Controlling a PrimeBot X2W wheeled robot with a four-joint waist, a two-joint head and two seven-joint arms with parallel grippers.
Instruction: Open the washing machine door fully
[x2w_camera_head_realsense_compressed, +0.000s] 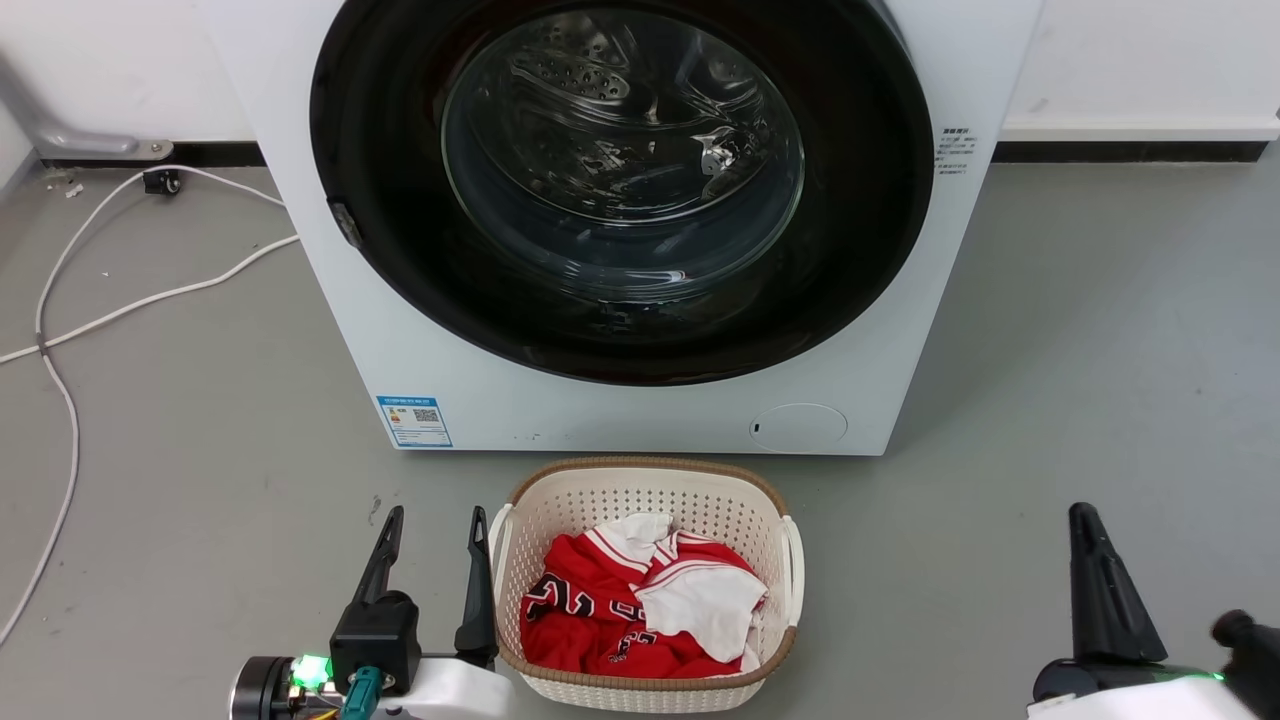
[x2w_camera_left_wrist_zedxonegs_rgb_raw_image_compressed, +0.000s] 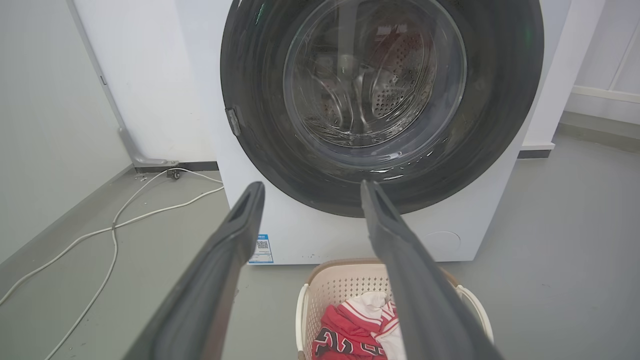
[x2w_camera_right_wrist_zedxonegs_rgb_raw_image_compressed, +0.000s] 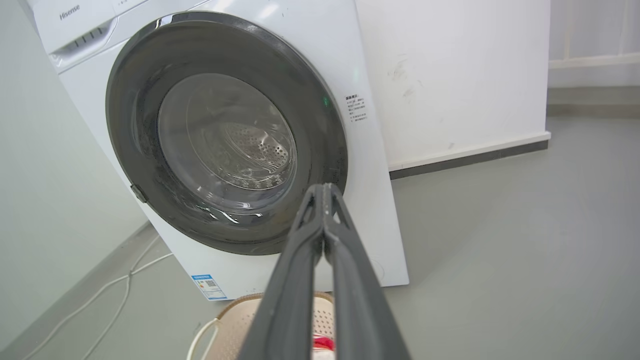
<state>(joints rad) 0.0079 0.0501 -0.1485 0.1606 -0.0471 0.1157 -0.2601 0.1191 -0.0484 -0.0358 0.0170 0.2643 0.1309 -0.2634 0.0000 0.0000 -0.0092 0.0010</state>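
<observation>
Straight ahead of the robot, beyond the white laundry basket (x2w_camera_head_realsense_compressed: 560, 497) on the floor, the washing machine door (x2w_camera_head_realsense_compressed: 622, 180) sits closed flat against the front of the washing machine (x2w_camera_head_realsense_compressed: 600, 415), its round black rim nearly spanning the cabinet. A small grey tab (x2w_camera_head_realsense_compressed: 345, 226) shows on the rim's lower left edge, so the door probably swings open from that side, though that is a guess from the tab alone. The left gripper (x2w_camera_head_realsense_compressed: 437, 515) hangs low, just beside the basket, with its jaws spread apart and its fingers pointing up toward the machine. It lies below and a little right of the tab and looks the nearer arm for the pull. The right gripper (x2w_camera_head_realsense_compressed: 1085, 515) has its jaws pressed together on nothing, low and off to the right of the door.
</observation>
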